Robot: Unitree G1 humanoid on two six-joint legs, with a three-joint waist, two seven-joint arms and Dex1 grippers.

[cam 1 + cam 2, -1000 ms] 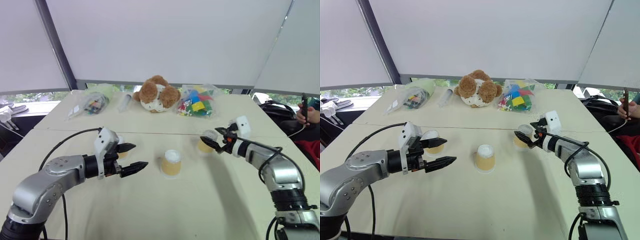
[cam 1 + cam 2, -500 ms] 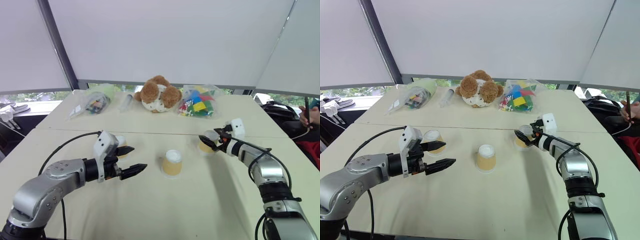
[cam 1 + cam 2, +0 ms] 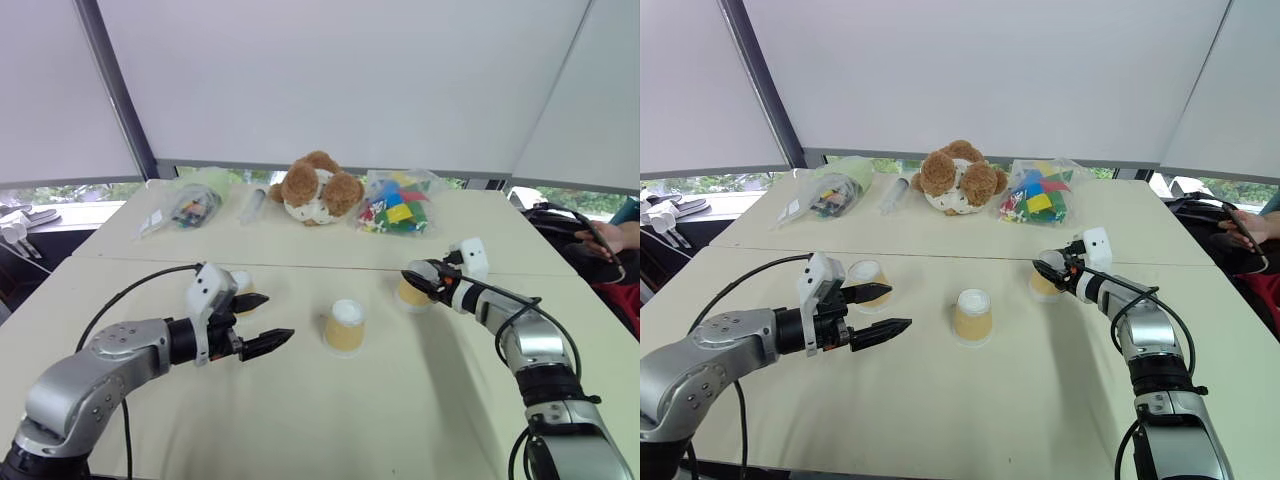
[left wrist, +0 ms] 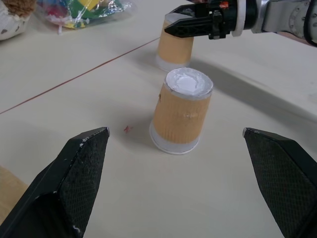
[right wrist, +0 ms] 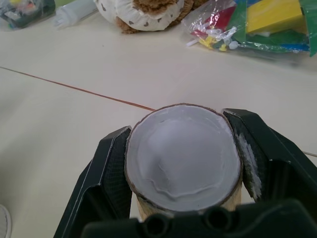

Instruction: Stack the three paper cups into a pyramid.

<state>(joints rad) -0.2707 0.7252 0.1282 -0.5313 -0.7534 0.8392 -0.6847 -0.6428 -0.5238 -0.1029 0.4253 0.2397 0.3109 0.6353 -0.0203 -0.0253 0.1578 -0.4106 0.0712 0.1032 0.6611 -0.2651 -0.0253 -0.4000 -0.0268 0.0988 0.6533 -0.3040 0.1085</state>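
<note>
Paper cup (image 5: 182,158) clamped by right tool (image 5: 183,148); left tool (image 3: 256,322) wide, half-hiding another cup (image 3: 866,281).

Legible text, labels, brands, numbers, signs: none. Paper cups (image 4: 181,111), plush toy (image 3: 316,188) and the plastic bags (image 3: 396,211) along the table's (image 3: 400,400) far edge carry no readable lettering.

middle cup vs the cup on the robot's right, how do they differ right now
The middle cup stands free, nothing touching it; the right cup sits clamped between the right gripper's fingers. The middle cup is nearer the robot; the right cup lies farther back, by the table seam. Both are tan, upside down, white base up.
</note>
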